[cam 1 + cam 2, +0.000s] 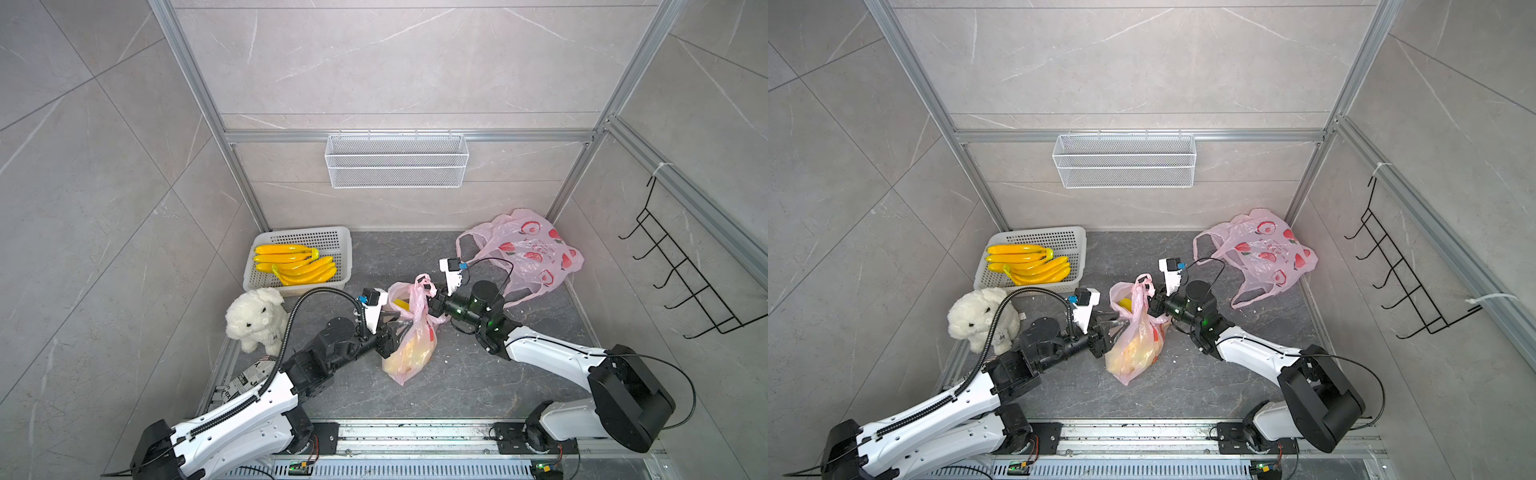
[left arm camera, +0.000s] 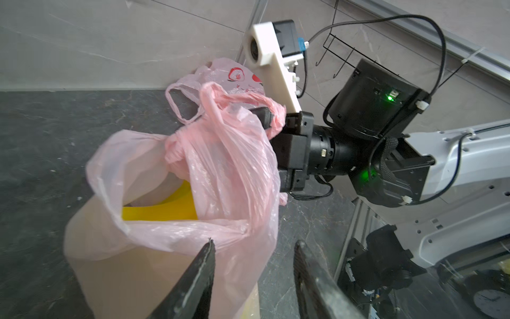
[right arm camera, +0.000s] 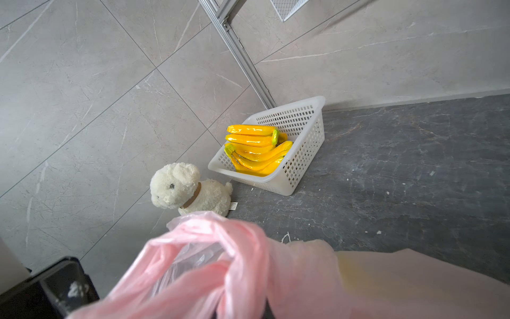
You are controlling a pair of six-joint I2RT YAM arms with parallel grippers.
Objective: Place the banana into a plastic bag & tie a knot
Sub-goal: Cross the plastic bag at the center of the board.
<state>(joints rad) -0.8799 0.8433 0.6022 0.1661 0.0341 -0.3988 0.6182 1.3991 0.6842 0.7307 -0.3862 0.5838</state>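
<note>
Pink bag [image 2: 229,171] hides most of banana [image 2: 160,213]; jaws of right gripper [image 2: 266,118] buried too

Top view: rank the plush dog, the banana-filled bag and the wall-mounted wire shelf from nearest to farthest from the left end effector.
1. Banana-filled bag, right beside the left end effector.
2. Plush dog, by the left wall.
3. Wire shelf, up on the back wall.

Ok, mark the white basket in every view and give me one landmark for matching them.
A top view: white basket in the floor's far left corner, bananas inside.
A top view: white basket in the same corner, behind the plush toy.
Left wrist: not in it.
Right wrist: white basket against the wall, beyond the plush toy.
Landmark: the filled pink bag shows in all four.
</note>
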